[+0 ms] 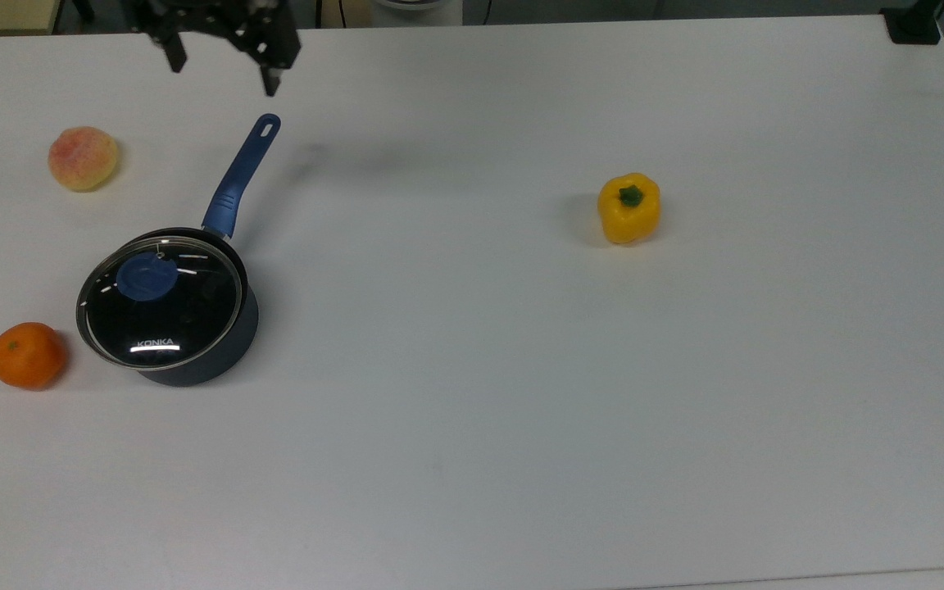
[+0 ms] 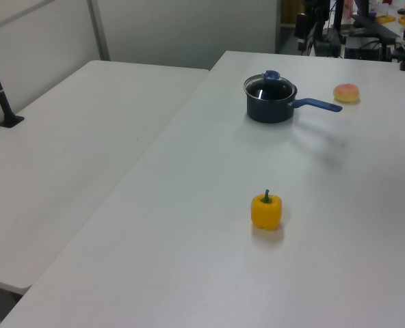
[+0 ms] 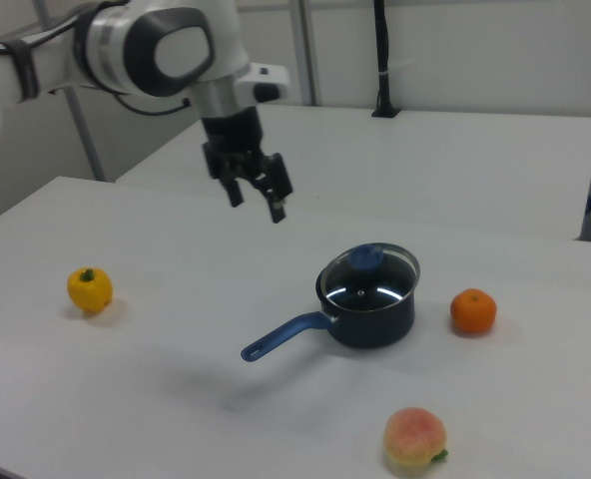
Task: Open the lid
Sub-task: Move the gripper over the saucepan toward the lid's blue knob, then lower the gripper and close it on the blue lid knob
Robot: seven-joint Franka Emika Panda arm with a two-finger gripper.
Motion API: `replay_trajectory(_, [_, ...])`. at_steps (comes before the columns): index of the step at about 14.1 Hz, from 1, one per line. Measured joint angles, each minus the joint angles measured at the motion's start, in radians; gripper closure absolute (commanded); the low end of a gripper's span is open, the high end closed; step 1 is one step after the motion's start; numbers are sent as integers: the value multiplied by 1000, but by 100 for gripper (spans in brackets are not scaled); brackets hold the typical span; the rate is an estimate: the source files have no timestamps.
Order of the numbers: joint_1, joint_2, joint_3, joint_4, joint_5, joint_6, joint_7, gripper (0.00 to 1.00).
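Observation:
A dark blue saucepan (image 1: 210,360) with a long blue handle (image 1: 238,176) stands at the top view's left. On it sits a glass lid (image 1: 185,315) with a blue knob (image 1: 147,277), slightly off-centre on the rim. My gripper (image 1: 222,72) hangs open in the air beyond the tip of the handle, with nothing between its fingers. In the right view the gripper (image 3: 256,203) hovers well above and to the left of the saucepan (image 3: 367,317), whose lid (image 3: 375,284) and knob (image 3: 365,257) face up. The saucepan (image 2: 269,106) also stands far back in the left view.
An orange (image 1: 27,355) lies just left of the saucepan in the top view and a peach (image 1: 83,157) further back on the left. A yellow bell pepper (image 1: 628,207) stands alone at the right. The white table (image 1: 521,410) stretches wide around them.

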Motion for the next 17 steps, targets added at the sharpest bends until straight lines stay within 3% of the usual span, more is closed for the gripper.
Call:
replay_trajectory(3, [-57, 115, -1, 97, 0, 55, 12, 0])
replay_trajectory(7, [-100, 162, -1, 107, 20, 200, 13, 0])
replay_trajectory(12, [-116, 218, -1, 72, 92, 392, 16, 0])
replay_trajectory(17, [-117, 250, 2, -17, 99, 573, 27, 0])
